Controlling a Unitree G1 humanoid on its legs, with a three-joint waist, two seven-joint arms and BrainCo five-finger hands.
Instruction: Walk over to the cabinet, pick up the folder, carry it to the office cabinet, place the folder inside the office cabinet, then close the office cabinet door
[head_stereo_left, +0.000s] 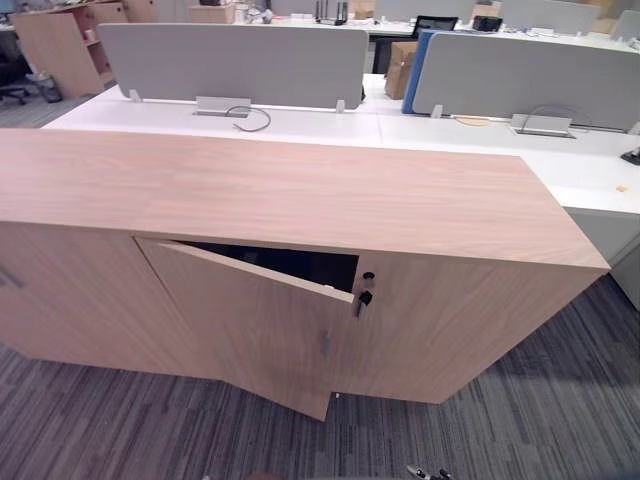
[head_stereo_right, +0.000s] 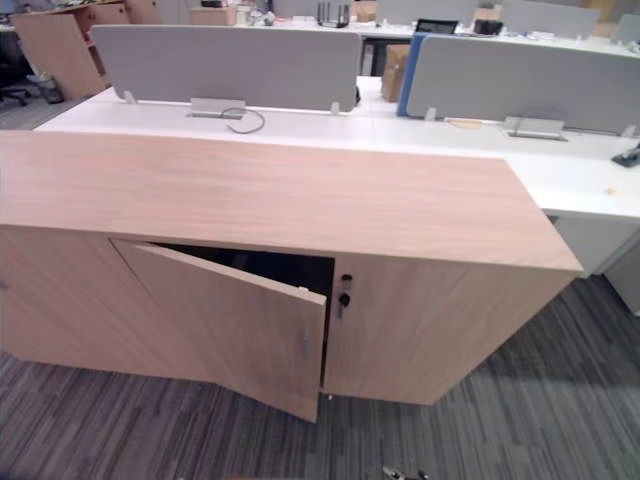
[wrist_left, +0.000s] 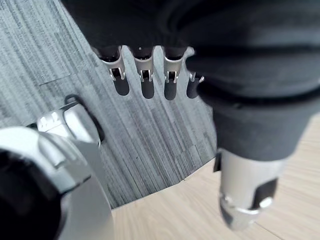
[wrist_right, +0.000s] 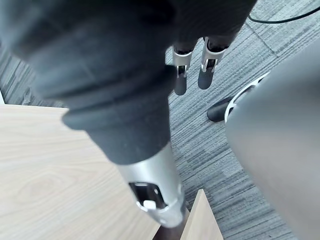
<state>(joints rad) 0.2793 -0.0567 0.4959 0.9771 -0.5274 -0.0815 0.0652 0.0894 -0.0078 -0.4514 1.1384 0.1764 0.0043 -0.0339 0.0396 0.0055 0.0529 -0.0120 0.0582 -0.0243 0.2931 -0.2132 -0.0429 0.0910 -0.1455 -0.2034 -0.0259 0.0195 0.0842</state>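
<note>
A long, low wooden office cabinet stands right in front of me. Its middle door hangs partly open, swung out towards me on its left hinge. Behind it the inside is dark and its contents are hidden. A key sticks in the lock of the neighbouring panel. My left hand hangs over the carpet with straight fingers and holds nothing. My right hand hangs the same way beside the cabinet's wood, open and empty.
White desks with grey dividers and a blue one stand behind the cabinet. A cardboard box sits between them. Another wooden cabinet is at the far left. Grey striped carpet covers the floor.
</note>
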